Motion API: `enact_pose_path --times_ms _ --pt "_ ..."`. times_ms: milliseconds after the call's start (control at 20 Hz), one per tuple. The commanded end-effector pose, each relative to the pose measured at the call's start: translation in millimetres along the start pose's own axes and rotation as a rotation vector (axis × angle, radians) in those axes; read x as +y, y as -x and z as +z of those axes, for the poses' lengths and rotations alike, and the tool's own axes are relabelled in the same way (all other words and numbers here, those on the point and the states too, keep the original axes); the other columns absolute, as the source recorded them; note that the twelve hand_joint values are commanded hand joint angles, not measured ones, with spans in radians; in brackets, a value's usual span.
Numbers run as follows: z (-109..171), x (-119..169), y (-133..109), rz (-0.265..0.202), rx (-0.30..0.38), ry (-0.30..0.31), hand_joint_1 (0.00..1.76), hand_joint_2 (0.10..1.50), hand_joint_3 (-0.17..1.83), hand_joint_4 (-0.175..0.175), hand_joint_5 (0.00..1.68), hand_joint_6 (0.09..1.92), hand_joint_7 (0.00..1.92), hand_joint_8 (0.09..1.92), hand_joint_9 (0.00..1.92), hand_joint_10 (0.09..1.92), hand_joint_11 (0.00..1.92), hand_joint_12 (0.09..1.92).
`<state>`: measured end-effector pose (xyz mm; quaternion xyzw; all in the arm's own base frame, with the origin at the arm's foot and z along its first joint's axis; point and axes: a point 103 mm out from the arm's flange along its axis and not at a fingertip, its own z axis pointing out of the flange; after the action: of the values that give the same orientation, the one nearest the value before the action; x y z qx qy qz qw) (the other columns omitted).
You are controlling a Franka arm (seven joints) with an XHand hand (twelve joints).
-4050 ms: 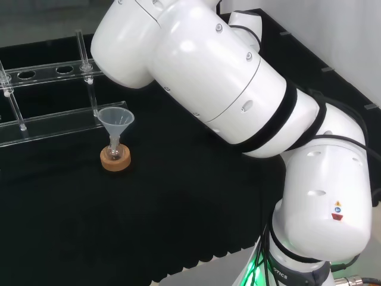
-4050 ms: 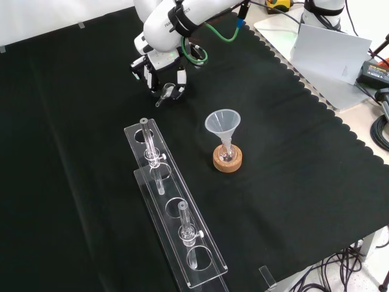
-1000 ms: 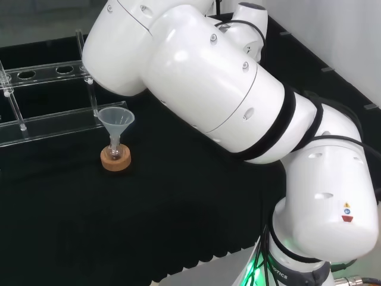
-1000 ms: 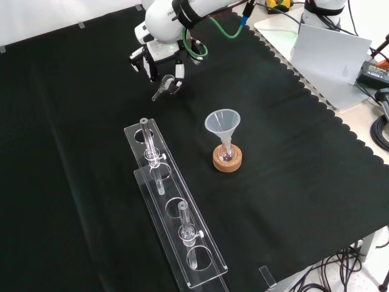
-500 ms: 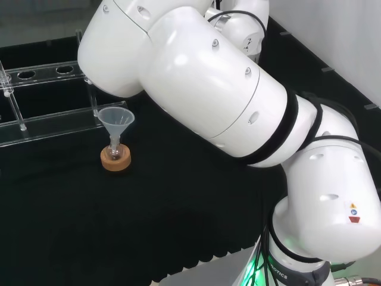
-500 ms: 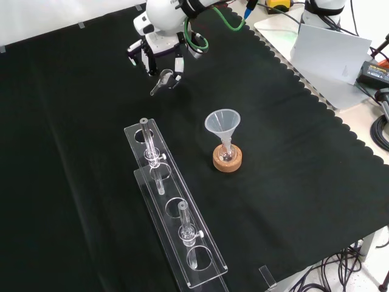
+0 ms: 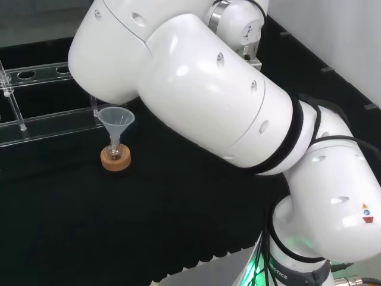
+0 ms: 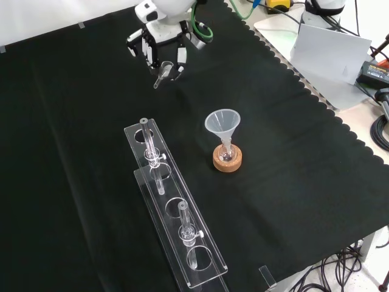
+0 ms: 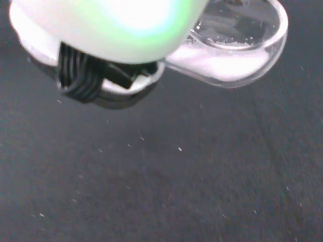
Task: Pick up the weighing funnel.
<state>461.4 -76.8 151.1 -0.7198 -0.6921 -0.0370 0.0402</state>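
Underneath everything, the black-clothed tabletop (image 8: 292,182), scalloped along its right edge in the front view; above it in the head view, the arm's big white links (image 7: 196,89), reaching from lower right up to the top.

Left of centre in the front view, a long clear rack (image 8: 173,213) of two tiers, running from mid-cloth down toward the bottom edge, with clear tubes upright in it; stands at the far left in the head view, behind the funnel.

Right of the rack in the front view and apart from it, the funnel (image 8: 222,123), mouth up, stem down in a small flask; rests on a cork ring (image 8: 227,160).

At the top of the front view, well apart from rack and funnel, the robot hand (image 8: 159,42), fingers pointing down and curled inward; pinches the weighing funnel (image 8: 161,75) between its fingertips, stem slanting down to the left; appears to hang above the cloth rather than on it.

In the wrist view, close and large, the weighing funnel's clear rounded bowl (image 9: 237,50) with a white powdery mass inside, tucked against a blurred white part of the robot hand (image 9: 101,30); beyond both, speckled black cloth.
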Motion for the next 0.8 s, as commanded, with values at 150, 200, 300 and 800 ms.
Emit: enact_pose_path --times_ms 150,200,300,800 --pt "-29 -18 -18 -0.047 0.020 0.003 1.17 0.58 0.64 0.175 1.58 0.09 1.75 0.09 1.35 0.20 0.26 1.45" --pt "-32 -20 -19 -0.050 0.021 0.004 1.17 0.58 0.64 0.175 1.58 0.09 1.75 0.09 1.35 0.20 0.26 1.45" --pt "-37 -22 -23 -0.060 0.023 0.011 1.17 0.58 0.64 0.175 1.58 0.09 1.75 0.09 1.35 0.20 0.26 1.45" --pt "-61 -22 -31 -0.105 0.012 0.036 1.17 0.58 0.64 0.175 1.58 0.09 1.76 0.09 1.35 0.20 0.25 1.46"
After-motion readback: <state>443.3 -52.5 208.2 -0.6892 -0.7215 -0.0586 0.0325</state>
